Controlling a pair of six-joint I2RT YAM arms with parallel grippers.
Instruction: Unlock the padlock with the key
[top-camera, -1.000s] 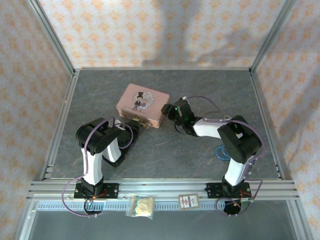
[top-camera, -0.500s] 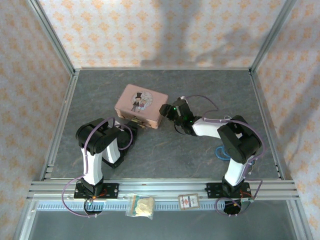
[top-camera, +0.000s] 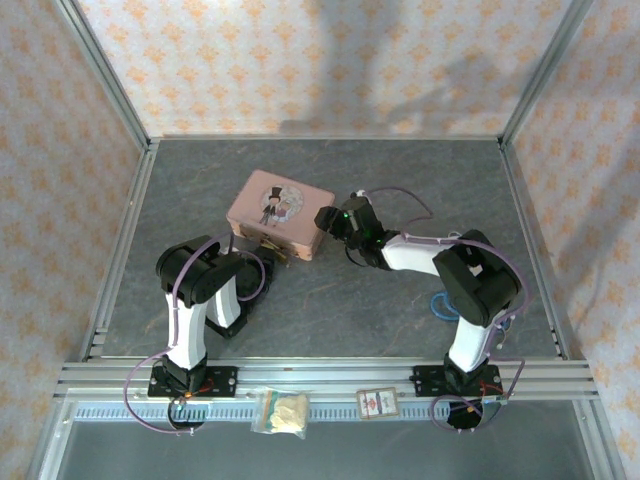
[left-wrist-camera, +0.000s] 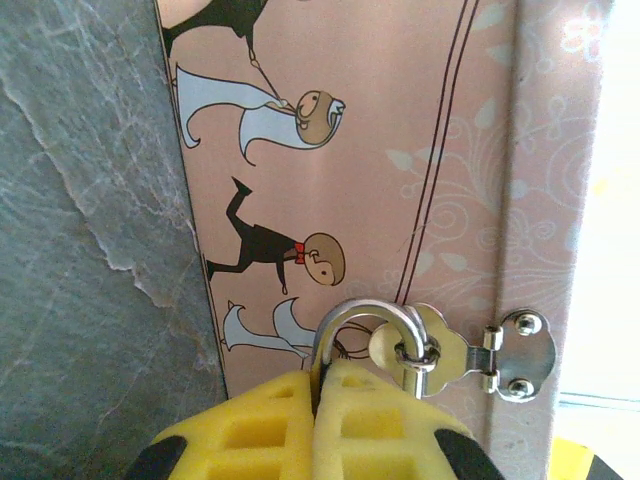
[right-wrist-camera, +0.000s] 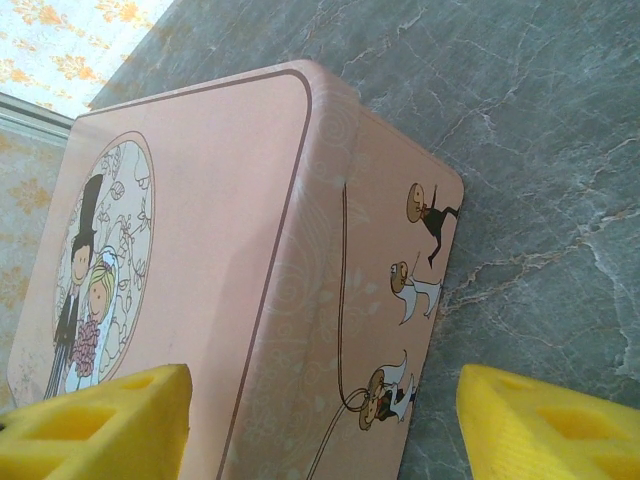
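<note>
A pink tin (top-camera: 279, 213) with a top-hatted figure lies on the grey table. The padlock (top-camera: 284, 256) hangs from the tin's silvery hasp (left-wrist-camera: 502, 349) on its front side. In the left wrist view the silvery shackle (left-wrist-camera: 364, 314) arches out from between the yellow pads (left-wrist-camera: 255, 430), and the padlock's body is hidden by them. My left gripper (left-wrist-camera: 320, 388) is shut on the padlock. My right gripper (right-wrist-camera: 320, 430) is open at the tin's right end (right-wrist-camera: 370, 300), one pad over the lid and the other above the table. The key is out of view.
Metal frame rails and patterned walls enclose the table (top-camera: 330, 300). A blue cable loop (top-camera: 443, 305) lies by the right arm's base. A small clear bag (top-camera: 281, 411) and a card (top-camera: 377, 403) rest on the near rail.
The tin has slid and turned slightly to the left. My right gripper has moved slightly left and is still at the tin's end. The left gripper has stayed on the padlock.
</note>
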